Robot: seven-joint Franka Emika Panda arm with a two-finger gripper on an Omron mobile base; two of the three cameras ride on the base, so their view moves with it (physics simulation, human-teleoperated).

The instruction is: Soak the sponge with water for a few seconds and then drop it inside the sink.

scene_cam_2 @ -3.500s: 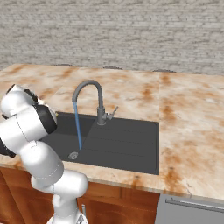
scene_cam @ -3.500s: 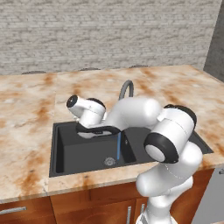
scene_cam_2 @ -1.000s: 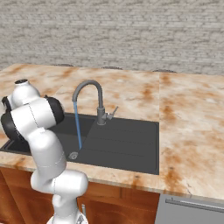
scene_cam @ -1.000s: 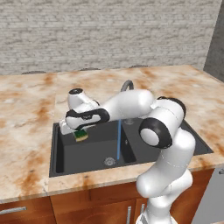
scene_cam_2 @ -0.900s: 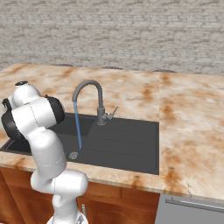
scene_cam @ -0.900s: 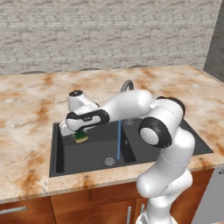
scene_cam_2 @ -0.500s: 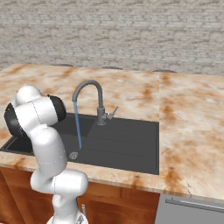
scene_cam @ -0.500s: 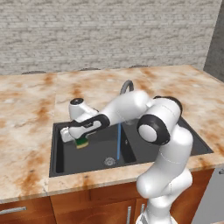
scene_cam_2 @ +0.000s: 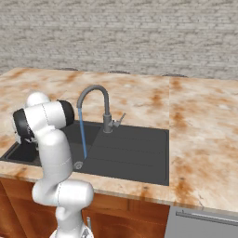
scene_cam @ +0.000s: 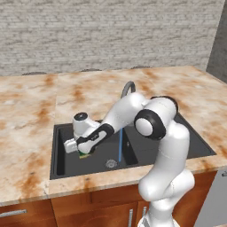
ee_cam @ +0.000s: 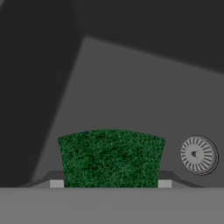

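The tool (scene_cam: 83,152) has dropped lower into the left of the sink (scene_cam: 60,166), fingers closed on the sponge (ee_cam: 111,158), well left of the water (scene_cam: 119,146). The sponge looks ready for release above the basin floor.

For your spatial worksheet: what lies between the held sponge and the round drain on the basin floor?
Nothing: in the hand view, bare dark basin floor separates the sponge, clamped in the gripper, from the drain of the sink.
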